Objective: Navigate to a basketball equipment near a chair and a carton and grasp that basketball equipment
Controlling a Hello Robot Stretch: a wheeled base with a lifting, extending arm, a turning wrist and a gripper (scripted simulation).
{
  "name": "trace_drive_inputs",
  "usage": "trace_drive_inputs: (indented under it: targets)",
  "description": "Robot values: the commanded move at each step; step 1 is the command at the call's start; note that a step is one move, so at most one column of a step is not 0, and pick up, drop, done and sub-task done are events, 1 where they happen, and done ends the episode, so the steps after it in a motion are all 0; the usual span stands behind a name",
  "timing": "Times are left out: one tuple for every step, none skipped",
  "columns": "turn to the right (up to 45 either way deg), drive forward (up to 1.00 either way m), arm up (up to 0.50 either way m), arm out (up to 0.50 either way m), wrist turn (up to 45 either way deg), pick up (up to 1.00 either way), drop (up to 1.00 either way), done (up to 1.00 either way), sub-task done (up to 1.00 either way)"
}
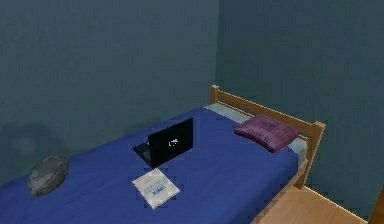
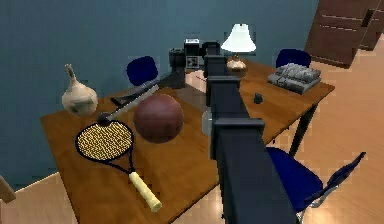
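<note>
Bare floor lies past the desk's right end, a chair at its near edge. What the end effector holds, I cannot tell.

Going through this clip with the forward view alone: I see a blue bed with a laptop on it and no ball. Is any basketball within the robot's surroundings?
Observer: Yes. In the arm side view a dark reddish-brown ball rests on a wooden table.
Operator: Any chair near it?
Observer: A blue chair stands at the table's far edge, just beyond the ball.
Operator: Where is the arm?
Observer: The arm extends out over the table, passing to the right of the ball in that view.
</note>
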Motion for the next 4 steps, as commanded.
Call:
trace_drive_inputs:
  targets:
    - [0.0,0.0,0.0,0.0,45.0,0.0,0.0,0.0,0.0]
    - [0.0,0.0,0.0,0.0,12.0,0.0,0.0,0.0,0.0]
    - [0.0,0.0,-0.2,0.0,0.0,0.0,0.0,0.0,0.0]
    - [0.0,0.0,0.0,0.0,0.0,1.0,0.0,0.0,0.0]
